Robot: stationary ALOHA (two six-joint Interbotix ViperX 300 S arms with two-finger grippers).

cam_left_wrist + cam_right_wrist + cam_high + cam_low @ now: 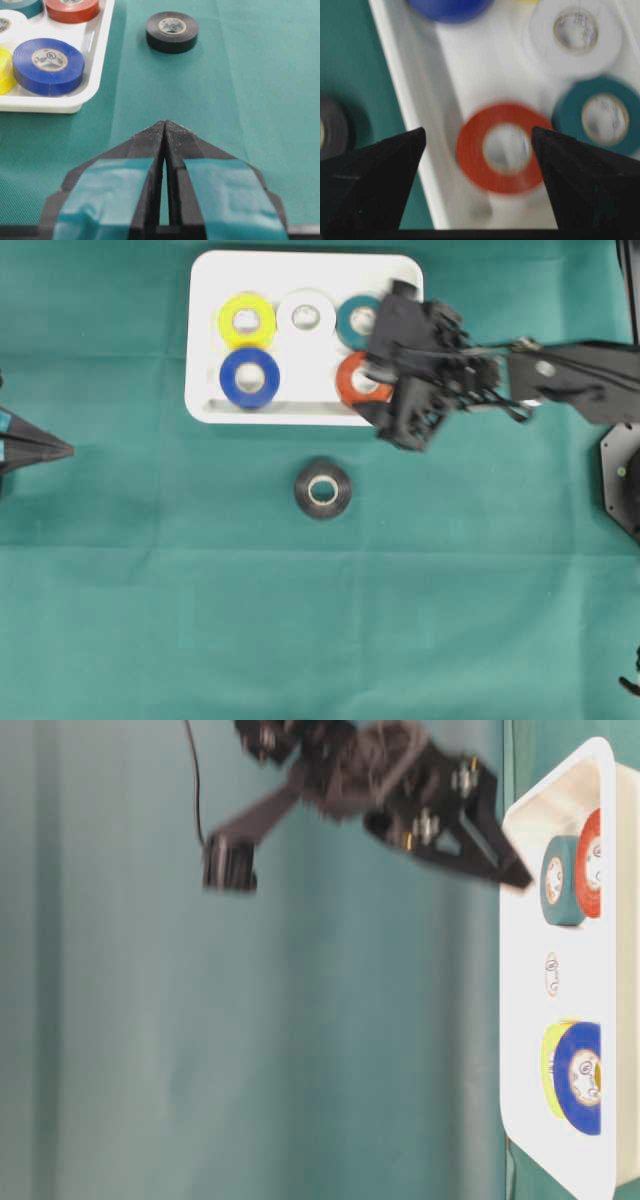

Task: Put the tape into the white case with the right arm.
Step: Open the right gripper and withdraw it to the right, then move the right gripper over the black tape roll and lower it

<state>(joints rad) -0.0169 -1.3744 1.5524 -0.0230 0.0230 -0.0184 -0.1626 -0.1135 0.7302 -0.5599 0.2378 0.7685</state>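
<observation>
No lettering can be read anywhere; the core labels of the blue tape roll and the black tape roll carry small printed marks, too blurred and tiny to make out as words or numbers.

A teal-green cloth covers the whole surface. Seen from overhead, a faint fold line crosses it from 9 o'clock to 3 o'clock, a little below the middle, and a weaker crease runs from 12 towards 6 o'clock on the left side. The left wrist view shows the cloth's fine weave and two pale creases running away from the camera. In the table-level view a backdrop of the same colour hangs in soft bands, with a thin black cable at about 11 o'clock.
</observation>
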